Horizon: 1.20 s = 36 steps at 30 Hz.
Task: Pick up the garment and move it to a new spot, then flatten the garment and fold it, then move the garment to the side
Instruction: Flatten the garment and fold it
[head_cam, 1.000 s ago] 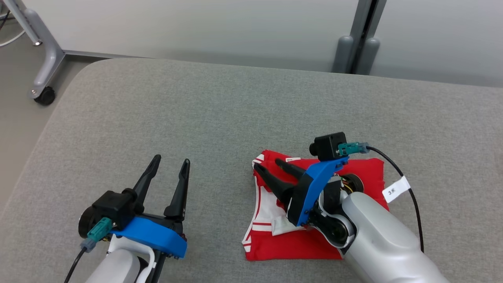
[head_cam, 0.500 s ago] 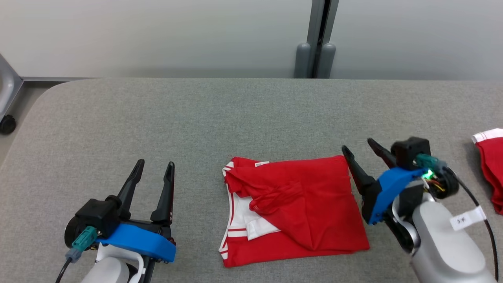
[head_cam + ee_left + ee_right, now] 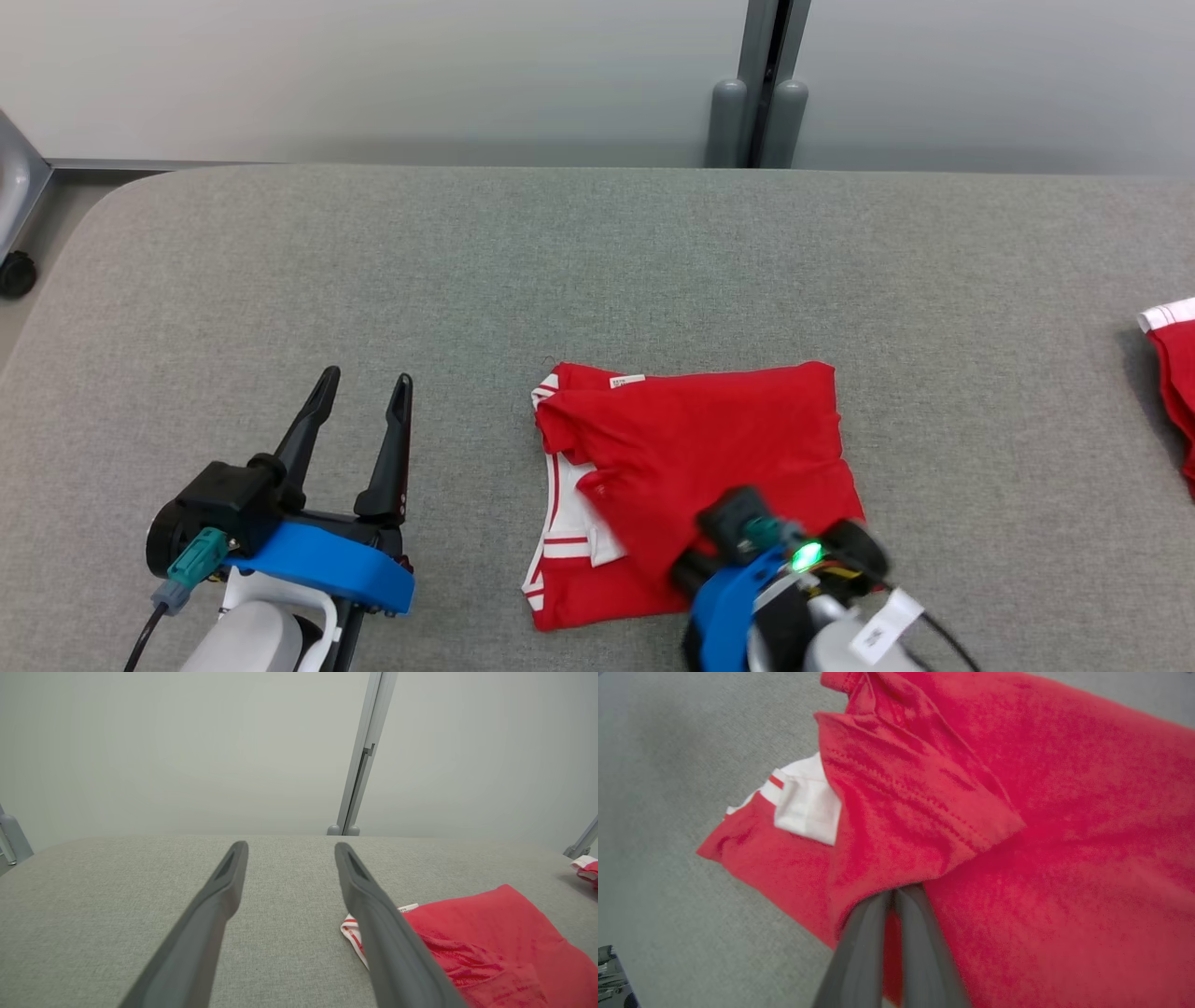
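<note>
Head view, table (image 3: 560, 261) grey and cloth-covered.

- Garment (image 3: 709, 448): red with white trim, lying just right of centre as a rough folded square. A loose sleeve flap lies across the top layer. White collar panel shows at its 8 o'clock corner.
- Right tool (image 3: 894, 895): comes in at the garment's 6 o'clock edge. In the right wrist view the two fingers are pressed together and their tips vanish under the sleeve flap, with a sliver of red between them. Reads as a pinch on the cloth; how many layers are caught cannot be told.
- Left tool (image 3: 366, 378): parked well apart at the garment's 9 o'clock, fingers spread wide, holding nothing, clear of the table.
- Second red garment (image 3: 1174, 364): at the 3 o'clock edge of the view, well away.

Step in hand, as judged: folding is still being tidied, so this is a brief grasp for straightening the top flap.

Next move calls for: finishing the pull that spreads the flap flat, then letting go, so the stack stays in place. If more than the flap is pinched, the stack will likely shift.
</note>
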### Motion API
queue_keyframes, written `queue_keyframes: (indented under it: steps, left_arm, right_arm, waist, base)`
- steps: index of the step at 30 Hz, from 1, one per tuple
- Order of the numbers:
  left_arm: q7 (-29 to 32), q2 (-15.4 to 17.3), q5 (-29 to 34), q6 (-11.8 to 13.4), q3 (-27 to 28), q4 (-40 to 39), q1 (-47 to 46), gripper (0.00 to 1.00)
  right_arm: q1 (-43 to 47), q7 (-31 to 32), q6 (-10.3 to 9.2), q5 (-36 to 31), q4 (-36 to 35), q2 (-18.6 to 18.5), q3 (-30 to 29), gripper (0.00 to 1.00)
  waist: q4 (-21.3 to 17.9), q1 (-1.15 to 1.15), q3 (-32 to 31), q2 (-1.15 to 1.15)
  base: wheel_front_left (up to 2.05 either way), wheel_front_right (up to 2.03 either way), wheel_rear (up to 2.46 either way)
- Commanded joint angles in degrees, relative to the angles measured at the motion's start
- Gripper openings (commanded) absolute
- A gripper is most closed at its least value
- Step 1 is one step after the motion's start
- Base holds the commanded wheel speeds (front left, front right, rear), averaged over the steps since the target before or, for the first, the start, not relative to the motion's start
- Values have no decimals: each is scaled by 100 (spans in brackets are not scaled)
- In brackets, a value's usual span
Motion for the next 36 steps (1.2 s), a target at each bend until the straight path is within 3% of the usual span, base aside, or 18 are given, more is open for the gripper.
queue_keyframes:
  steps: [1,6,9,13,14,15,16,20,25,31,36]
  left_arm:
    - [-4,24,29,24,-18,9,-59,100]
    - [-7,40,-8,58,13,-11,-4,100]
    - [-15,68,-35,80,69,-16,46,100]
    - [-24,93,-50,114,124,-45,90,100]
    - [-31,108,-51,128,162,-56,140,100]
    - [-31,109,-46,129,171,-55,176,100]
    - [-35,113,-47,133,187,-53,206,100]
    - [-44,90,8,197,295,-90,326,100]
    - [-46,48,104,254,399,-138,527,100]
    - [-49,-51,193,245,664,-79,792,100]
    - [-50,-149,279,197,914,-34,1006,100]
  right_arm:
    - [108,85,1,260,-125,26,242,0]
    - [208,400,1,1472,-934,49,1462,0]
    - [98,354,1,1958,-1415,36,1794,0]
    - [129,-48,1,2122,-1837,-49,1421,0]
    - [278,-387,1,1989,-2028,-52,904,0]
    - [378,-557,1,1893,-2111,-52,604,38]
    - [460,-718,1,1726,-2203,-57,268,100]
    - [892,-1182,1,1003,-2499,-67,-1025,100]
    - [1347,-1211,1,303,-2519,-106,-2203,100]
    - [1562,-1366,1,42,-2286,-155,-2785,100]
    - [1610,-1339,1,-9,-2155,-126,-2833,100]
  waist:
    - [5,0,-3,0]
    - [-49,0,-18,0]
    - [-132,0,-26,0]
    - [-254,0,-84,0]
    - [-316,0,-138,0]
    - [-352,0,-177,0]
    - [-384,0,-207,0]
    - [-532,0,-338,0]
    - [-676,0,-467,0]
    - [-785,0,-585,0]
    - [-804,0,-623,0]
  base:
    - [0,0,0]
    - [0,0,0]
    - [0,0,0]
    - [0,0,0]
    - [0,0,0]
    - [0,0,0]
    - [0,0,0]
    - [0,0,0]
    - [0,0,0]
    - [0,0,0]
    - [0,0,0]
